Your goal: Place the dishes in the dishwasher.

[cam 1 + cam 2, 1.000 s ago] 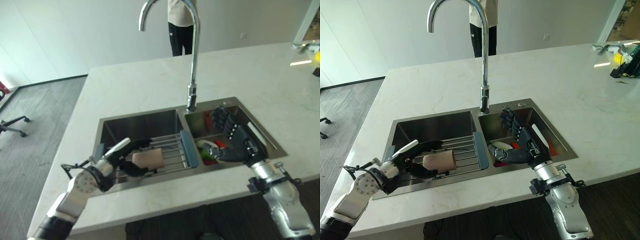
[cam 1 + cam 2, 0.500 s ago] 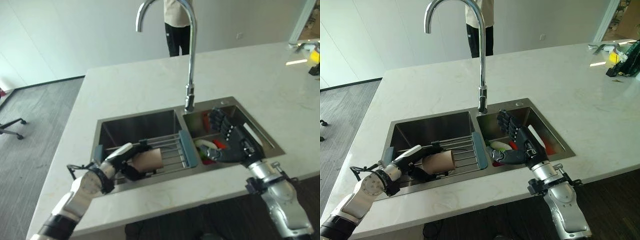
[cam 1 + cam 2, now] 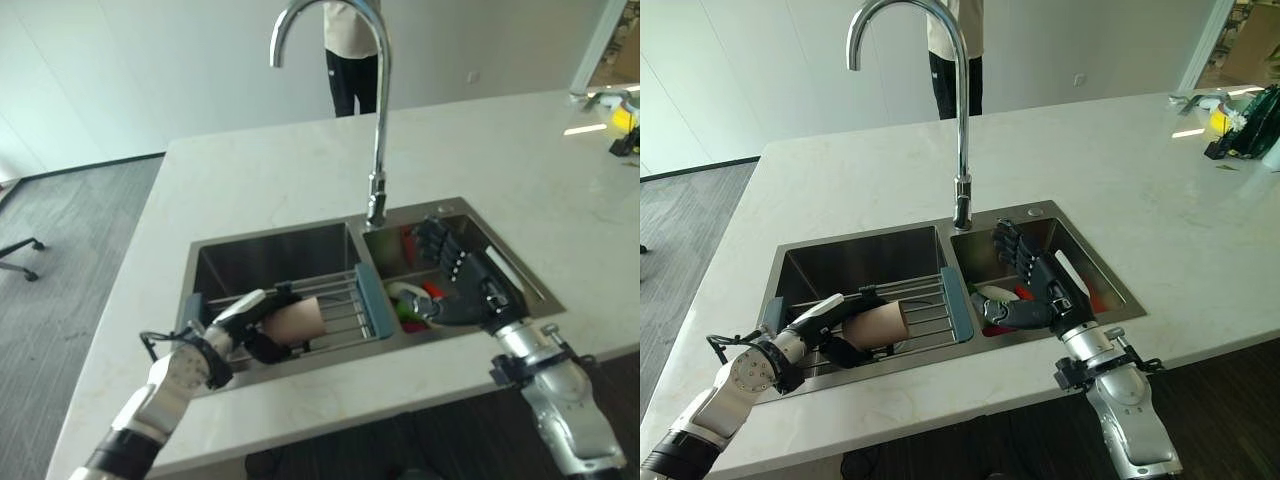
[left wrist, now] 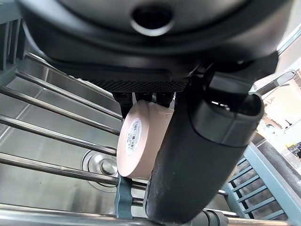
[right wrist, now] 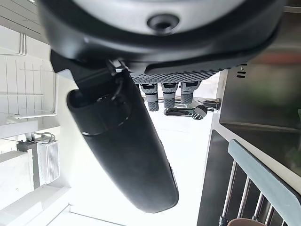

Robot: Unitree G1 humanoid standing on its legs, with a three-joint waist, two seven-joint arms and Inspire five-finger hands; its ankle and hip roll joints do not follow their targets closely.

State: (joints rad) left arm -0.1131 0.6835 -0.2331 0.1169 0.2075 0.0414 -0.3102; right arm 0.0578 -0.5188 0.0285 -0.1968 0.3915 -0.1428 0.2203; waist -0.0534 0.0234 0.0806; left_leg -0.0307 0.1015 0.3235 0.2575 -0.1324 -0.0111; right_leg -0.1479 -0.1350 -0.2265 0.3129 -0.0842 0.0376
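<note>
At lower left of the frame, the left hand [image 3: 818, 322] was open around a tan cup [image 3: 875, 327] lying on the sink's wire rack [image 3: 923, 305]. The right hand [image 3: 1045, 285], fingers spread loose, hovered over dishes [image 3: 995, 294], apparently bowls, in the right basin [image 3: 1080, 255].

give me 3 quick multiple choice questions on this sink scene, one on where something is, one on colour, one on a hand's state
1. Where does the cup lie?
A. on the rack over the left basin
B. on the counter
C. under the tap

2. What colour is the cup?
A. blue
B. pinkish beige
C. black

3. How is the left hand?
A. flat on the counter
B. open round the cup
C. gripping the tap

Key: 1 A, the cup rests on the rack's bars in the left basin. 2 B, its side and base look pale pinkish beige. 3 B, thumb and fingers stand open around the cup, while the right hand hangs open over the right basin.
</note>
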